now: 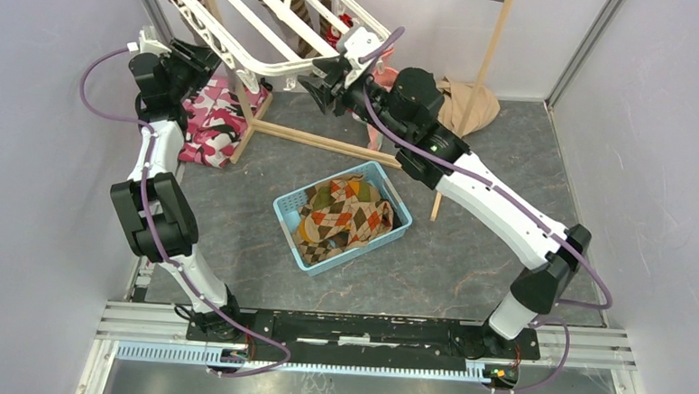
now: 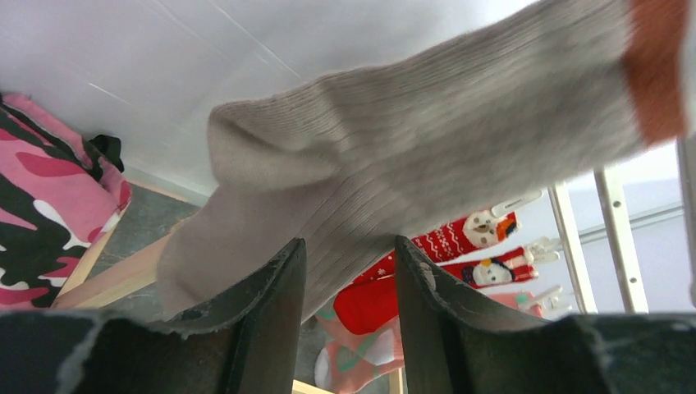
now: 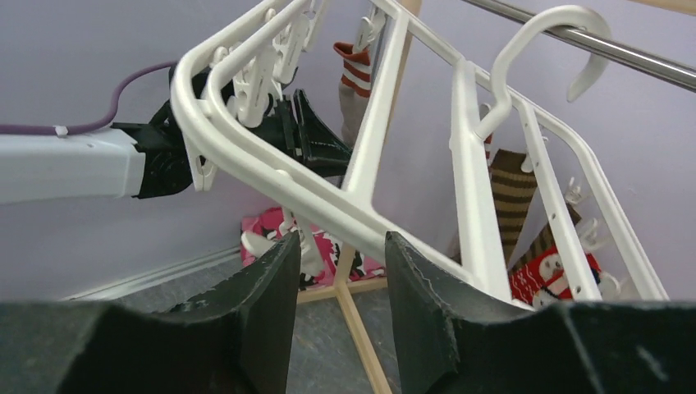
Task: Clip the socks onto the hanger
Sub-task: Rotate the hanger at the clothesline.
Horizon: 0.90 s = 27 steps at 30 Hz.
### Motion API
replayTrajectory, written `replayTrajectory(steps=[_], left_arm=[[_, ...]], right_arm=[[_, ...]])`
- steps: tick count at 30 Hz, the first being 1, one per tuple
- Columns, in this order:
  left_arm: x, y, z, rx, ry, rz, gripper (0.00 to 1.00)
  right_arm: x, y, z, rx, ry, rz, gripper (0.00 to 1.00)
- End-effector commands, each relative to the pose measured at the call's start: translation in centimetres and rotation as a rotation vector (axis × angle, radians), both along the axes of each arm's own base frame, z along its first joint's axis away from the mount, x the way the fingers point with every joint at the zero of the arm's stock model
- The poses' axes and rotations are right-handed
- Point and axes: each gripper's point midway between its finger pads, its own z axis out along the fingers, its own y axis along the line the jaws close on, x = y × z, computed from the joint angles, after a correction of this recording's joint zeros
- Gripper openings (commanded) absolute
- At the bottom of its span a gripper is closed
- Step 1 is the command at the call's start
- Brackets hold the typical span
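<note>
stretching across the left wrist view, the grey ribbed sock (image 2: 427, 139) with an orange patch lies just off the tips of the left gripper (image 2: 349, 242), toward 12 o'clock from them, its long axis running from 8 o'clock up to 2 o'clock. the fingers stand a moderate gap apart with sock fabric behind that gap; whether they pinch any of it i cannot tell. the hanger (image 3: 279, 176) slopes overhead, its near rail crossing just past the tips of the right gripper (image 3: 342, 236), whose jaws are narrowly apart and seem to close on nothing. the left arm is plainly nearer the sock, and the sock's upper end already hangs at a clip (image 3: 264, 70). in the overhead view, argyle socks (image 1: 345, 217) fill the blue basket (image 1: 352, 251) at 4 o'clock of the left gripper.
</note>
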Motion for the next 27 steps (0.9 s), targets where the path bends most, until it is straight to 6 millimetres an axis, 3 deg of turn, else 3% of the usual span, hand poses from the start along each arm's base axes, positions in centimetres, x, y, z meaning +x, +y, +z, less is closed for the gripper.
replayTrajectory(steps=[1,6,11,21,27], left_arm=[[-0.7,-0.8,2.7,-0.031,-0.076,-0.049,0.51],[-2.1,-1.6,2.9,-0.039,-0.081,-0.080,0.52],[-5.0,-2.9,2.8,-0.020,-0.073,-0.116,0.59],[-14.2,-6.9,1.2,0.073,-0.085,-0.206,0.77],[-19.1,-10.2,0.0,0.123,-0.100,-0.292,0.78]], right_arm=[[-2.2,-3.1,4.0,0.053,-0.107,-0.021,0.48],[-2.5,-3.7,3.6,0.021,-0.104,-0.029,0.49],[-2.9,-4.8,3.6,0.012,-0.108,-0.043,0.54],[-3.8,-8.0,2.9,-0.002,-0.097,-0.058,0.65],[-4.7,-10.3,-0.2,-0.047,-0.051,-0.065,0.72]])
